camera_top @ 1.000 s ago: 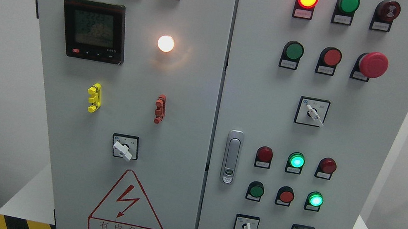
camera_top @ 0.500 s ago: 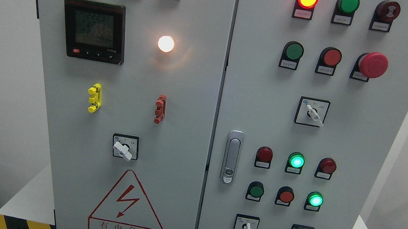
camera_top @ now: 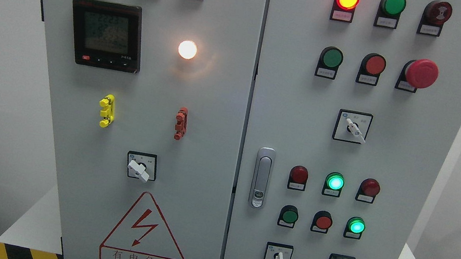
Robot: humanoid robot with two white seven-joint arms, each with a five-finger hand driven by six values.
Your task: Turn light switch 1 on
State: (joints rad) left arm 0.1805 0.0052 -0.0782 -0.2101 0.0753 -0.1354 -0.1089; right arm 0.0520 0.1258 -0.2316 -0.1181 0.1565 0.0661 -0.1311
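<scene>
Nothing on the panel has moved since the earlier frames, and neither robot hand is in view, so their state cannot be told. On the left door, at about 7 o'clock from the glowing white lamp (camera_top: 187,49), sits a white rotary switch (camera_top: 140,167); which switch is number 1 cannot be told. At 3 o'clock, the right door carries the silver door handle (camera_top: 262,177) and a second white selector (camera_top: 353,127).
</scene>
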